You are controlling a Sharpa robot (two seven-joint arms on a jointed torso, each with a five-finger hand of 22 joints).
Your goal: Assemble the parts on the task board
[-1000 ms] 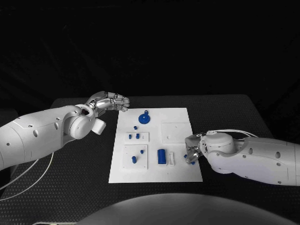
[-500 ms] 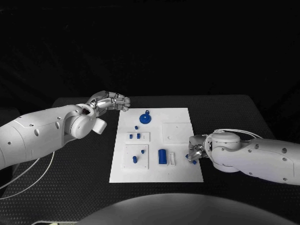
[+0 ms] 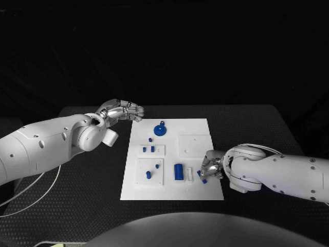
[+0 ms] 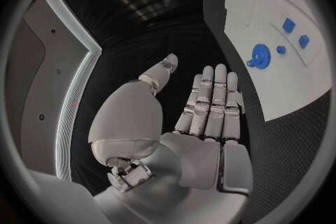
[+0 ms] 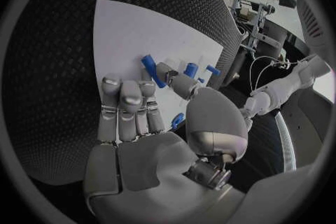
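The white task board (image 3: pixel 168 188) lies mid-table and carries several blue parts: a round disc with a knob (image 3: pixel 159 129), small pegs (image 3: pixel 147 150) and a longer cylinder (image 3: pixel 178 171). My right hand (image 3: pixel 211 167) hangs over the board's right edge, its fingers (image 5: pixel 129 106) curled and pointing down. A small blue part (image 3: pixel 202 175) sits right under this hand, beside the thumb (image 5: pixel 177 120); whether it is gripped is unclear. My left hand (image 3: pixel 122 111) hovers off the board's far left corner, holding nothing, with fingers (image 4: pixel 210 101) straight and the thumb apart.
The board (image 4: pixel 294 78) lies on a black textured mat (image 3: pixel 90 170) with bare mat on both sides. A white cable (image 3: pixel 31 198) trails under my left arm. The table's edges drop into darkness.
My right hand has shifted a little to the left over the board's right edge, and the small blue part under it has shifted with it. The left hand has stayed put.
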